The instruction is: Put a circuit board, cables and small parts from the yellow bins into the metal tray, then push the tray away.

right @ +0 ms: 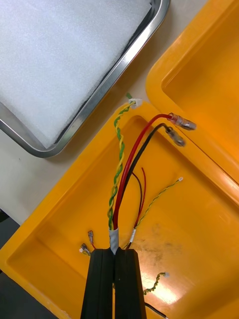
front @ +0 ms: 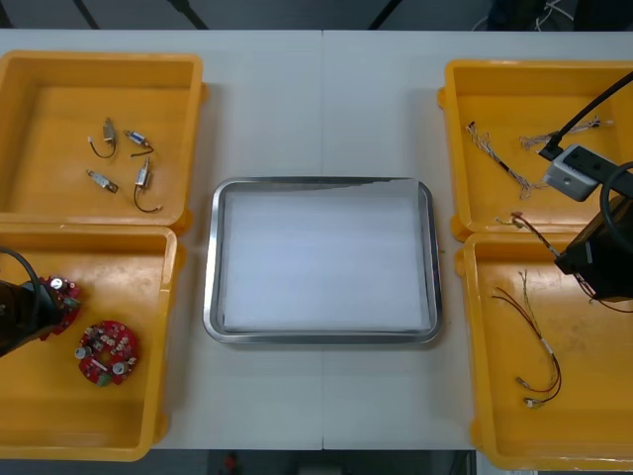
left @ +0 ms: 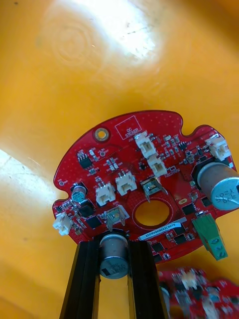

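My left gripper [left: 114, 245] is shut on a grey capacitor of a round red circuit board [left: 129, 164], over the near left yellow bin [front: 148, 297]; in the front view that board [front: 65, 297] sits at the arm's tip. A second board [front: 107, 352] lies beside it. My right gripper [right: 115, 251] is shut on the taped end of a cable bundle [right: 122, 169] of red, black and twisted green-yellow wires, over the near right bin [front: 475, 327]. The bundle's [front: 539, 236] free ends reach the rim between the right bins. The metal tray [front: 210, 267], white inside, holds nothing.
The far left bin [front: 30, 69] holds several small metal parts [front: 124, 163]. Thin twisted cables [front: 495, 153] lie in the far right bin, and red and black cables [front: 539, 346] on the near right bin's floor. The tray's rim [right: 99, 94] lies close to that bin's corner.
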Tool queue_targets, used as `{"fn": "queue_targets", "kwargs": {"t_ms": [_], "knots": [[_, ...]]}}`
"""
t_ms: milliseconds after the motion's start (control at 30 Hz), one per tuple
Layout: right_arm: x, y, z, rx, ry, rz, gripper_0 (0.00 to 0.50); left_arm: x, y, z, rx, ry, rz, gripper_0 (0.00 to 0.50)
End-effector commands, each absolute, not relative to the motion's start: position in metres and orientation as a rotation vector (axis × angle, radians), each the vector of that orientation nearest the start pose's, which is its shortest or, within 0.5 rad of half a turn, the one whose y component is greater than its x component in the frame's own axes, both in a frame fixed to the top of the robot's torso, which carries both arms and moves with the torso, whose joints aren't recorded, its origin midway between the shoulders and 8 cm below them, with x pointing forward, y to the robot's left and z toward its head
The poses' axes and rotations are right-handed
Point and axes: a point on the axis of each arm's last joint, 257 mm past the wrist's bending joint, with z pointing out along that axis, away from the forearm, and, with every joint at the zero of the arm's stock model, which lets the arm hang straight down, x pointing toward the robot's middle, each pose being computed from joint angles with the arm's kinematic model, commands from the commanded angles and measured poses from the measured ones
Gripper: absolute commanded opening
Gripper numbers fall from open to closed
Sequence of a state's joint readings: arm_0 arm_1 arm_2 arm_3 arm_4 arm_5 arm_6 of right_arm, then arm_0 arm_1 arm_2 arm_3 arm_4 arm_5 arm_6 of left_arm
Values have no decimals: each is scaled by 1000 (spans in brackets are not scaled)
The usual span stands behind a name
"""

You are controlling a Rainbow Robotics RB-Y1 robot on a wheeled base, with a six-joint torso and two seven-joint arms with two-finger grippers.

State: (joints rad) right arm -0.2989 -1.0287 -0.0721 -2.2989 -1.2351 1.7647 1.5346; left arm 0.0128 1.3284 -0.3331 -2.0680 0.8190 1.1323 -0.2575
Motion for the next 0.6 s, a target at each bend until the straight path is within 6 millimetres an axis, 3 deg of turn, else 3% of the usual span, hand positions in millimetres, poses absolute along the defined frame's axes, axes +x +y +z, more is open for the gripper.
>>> {"fn": "queue_targets", "kwargs": {"t_ms": [33,433,600], "knots": [[359,-260,-125,-968,2498,33,0,377,411,-235,-601,2587,29,0],[357,-269,-128,-964,2525,-1,0,363,406,-181,-570,2674,18,0],[355,-272,-129,-966,2538,-15,0,360,392,-173,-528,2676,0,0]]}}
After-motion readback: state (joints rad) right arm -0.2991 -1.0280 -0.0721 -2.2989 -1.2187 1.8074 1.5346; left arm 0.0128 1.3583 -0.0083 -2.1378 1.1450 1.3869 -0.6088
